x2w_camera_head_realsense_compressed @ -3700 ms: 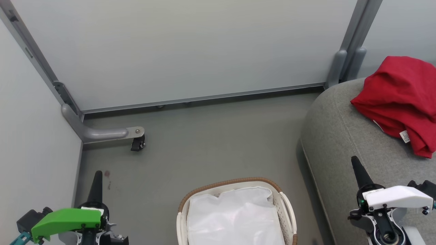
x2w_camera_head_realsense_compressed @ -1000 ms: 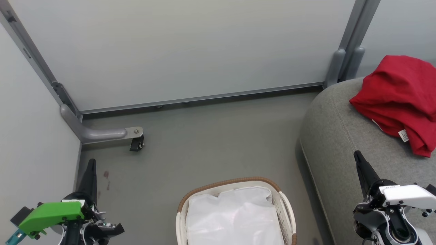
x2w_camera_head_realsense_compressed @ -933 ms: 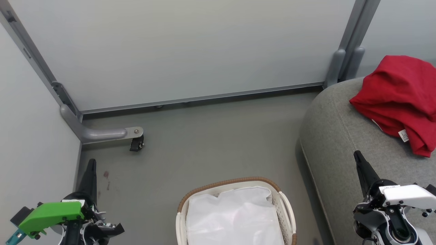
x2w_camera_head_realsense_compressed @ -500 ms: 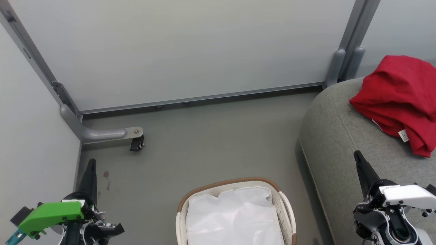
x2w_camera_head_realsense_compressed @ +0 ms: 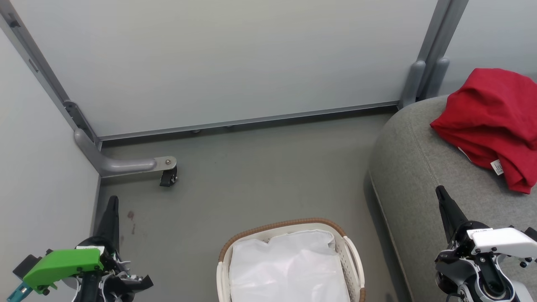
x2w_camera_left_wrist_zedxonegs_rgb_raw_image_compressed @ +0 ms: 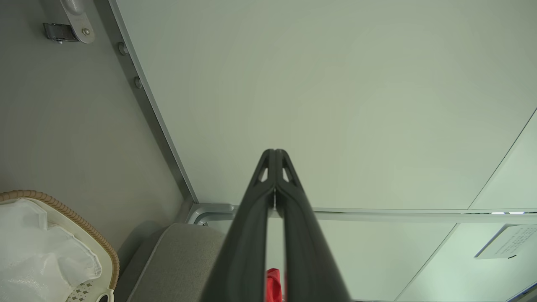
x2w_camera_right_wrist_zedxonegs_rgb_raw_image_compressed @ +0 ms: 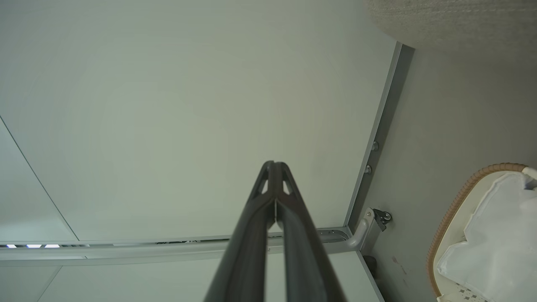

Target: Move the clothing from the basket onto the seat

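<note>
The red clothing lies bunched on the grey seat at the right; a sliver of that clothing shows red in the left wrist view. The white basket with a brown woven rim stands on the floor at bottom centre, and inside I see just its white liner. My left gripper is shut and empty at lower left, beside the wall. My right gripper is shut and empty over the seat's front, below the clothing. Both wrist views show fingertips pressed together: left gripper, right gripper.
Pale partition panels close the space at the back and left. A grey metal foot with a black caster juts onto the floor at the left. Bare grey floor lies between the wall, the basket and the seat.
Over the last second nothing has moved. Compared with several seconds ago, my left gripper has shifted left and up, and my right gripper has tilted a little.
</note>
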